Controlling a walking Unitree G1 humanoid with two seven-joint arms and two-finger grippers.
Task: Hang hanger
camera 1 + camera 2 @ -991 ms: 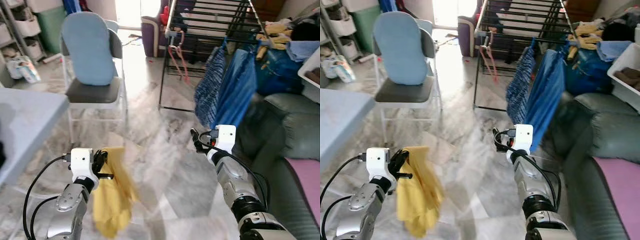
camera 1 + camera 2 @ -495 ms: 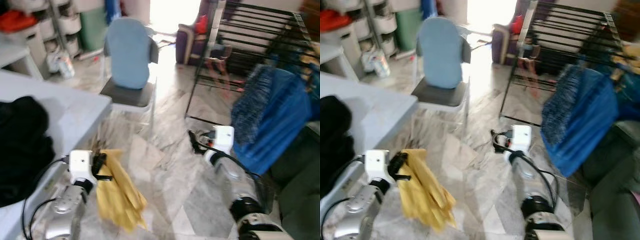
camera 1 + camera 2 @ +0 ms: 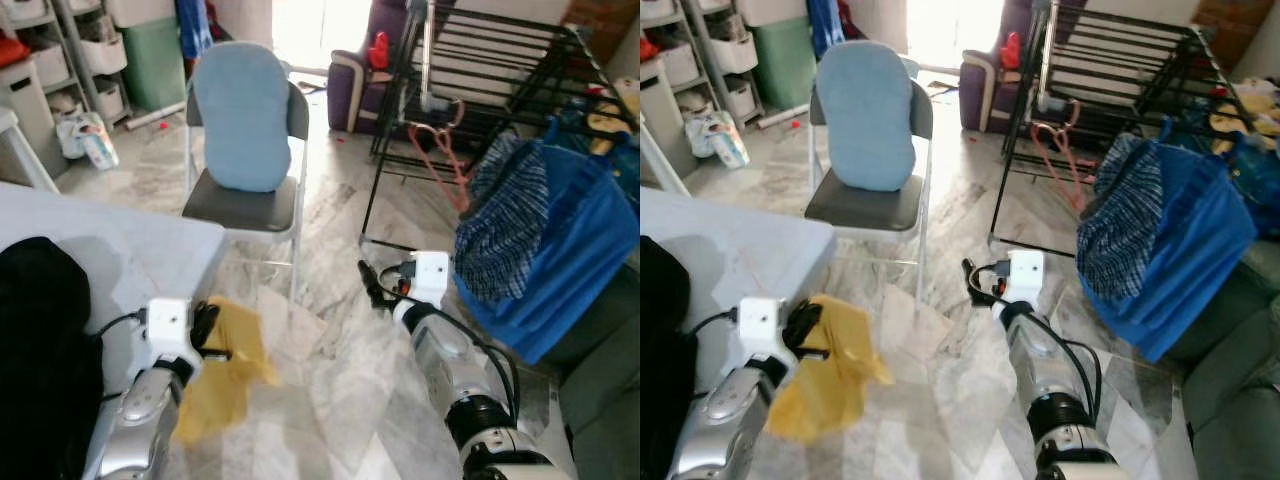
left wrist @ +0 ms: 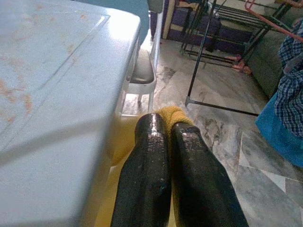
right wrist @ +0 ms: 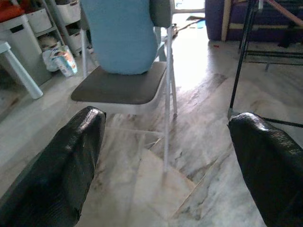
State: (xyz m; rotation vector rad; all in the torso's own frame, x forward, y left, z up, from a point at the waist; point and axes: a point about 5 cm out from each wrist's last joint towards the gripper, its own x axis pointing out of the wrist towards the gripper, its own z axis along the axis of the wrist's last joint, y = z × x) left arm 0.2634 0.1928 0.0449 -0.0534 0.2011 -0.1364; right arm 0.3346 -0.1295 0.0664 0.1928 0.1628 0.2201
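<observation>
Left eye view: the left gripper (image 3: 205,335) sits low in the lower left of the frame, its two black fingers pressed together on a yellow cloth (image 3: 222,372) that droops from them over the marble floor (image 3: 330,380). In the left wrist view the fingers (image 4: 151,156) lie side by side with a fold of that yellow fabric pinched at their tips, just beside the edge of a pale grey table (image 4: 57,94). A black garment (image 3: 40,330) lies on that table at the left edge of the frame.

The right gripper (image 3: 368,285) is held out near the centre, holding nothing; in the right wrist view its fingers (image 5: 66,161) stand wide apart, with the chair between them in the distance.

A chair (image 3: 245,200) with a light blue cushion (image 3: 238,115) stands in the upper left-centre. A black drying rack (image 3: 480,70) fills the upper right, and a pink hanger (image 3: 440,160) dangles from its near rail. Just to the right of the hanger, a checked blue garment (image 3: 505,235) and a plain blue one (image 3: 580,250) hang from the rack.
</observation>
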